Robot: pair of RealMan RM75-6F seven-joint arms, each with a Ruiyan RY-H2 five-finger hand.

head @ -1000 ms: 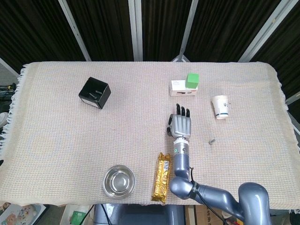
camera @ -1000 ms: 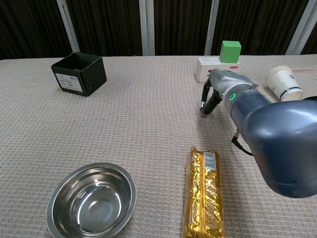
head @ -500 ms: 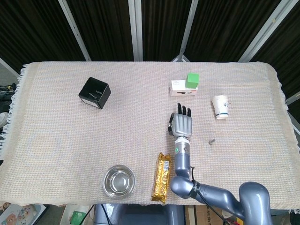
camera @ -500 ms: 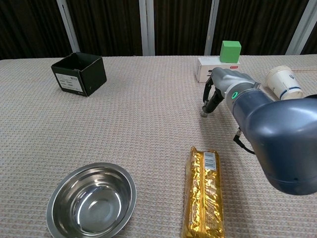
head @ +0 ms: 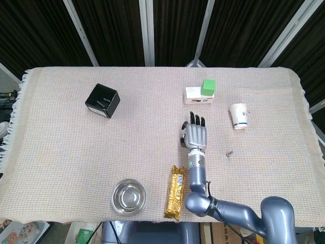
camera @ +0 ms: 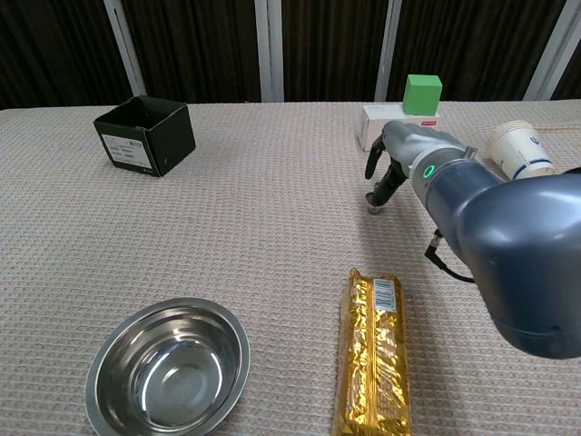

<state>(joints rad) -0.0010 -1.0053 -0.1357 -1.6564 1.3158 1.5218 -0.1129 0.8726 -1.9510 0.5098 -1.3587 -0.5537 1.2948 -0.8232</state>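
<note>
My right hand lies palm down over the middle of the woven cloth, fingers stretched toward the far side and holding nothing. In the chest view this right hand arches over the cloth with its fingertips pointing down at the surface. Just beyond it stands a white box with a green cube on top. A gold snack bar lies near my forearm, at the front. My left hand shows in neither view.
A black open box sits at the far left. A steel bowl rests near the front edge. A paper cup lies on its side at the right, with a small dark object in front of it.
My right hand has edged slightly farther out toward the white box, and one finger now lifts a little in the chest view. Nothing else has moved.
</note>
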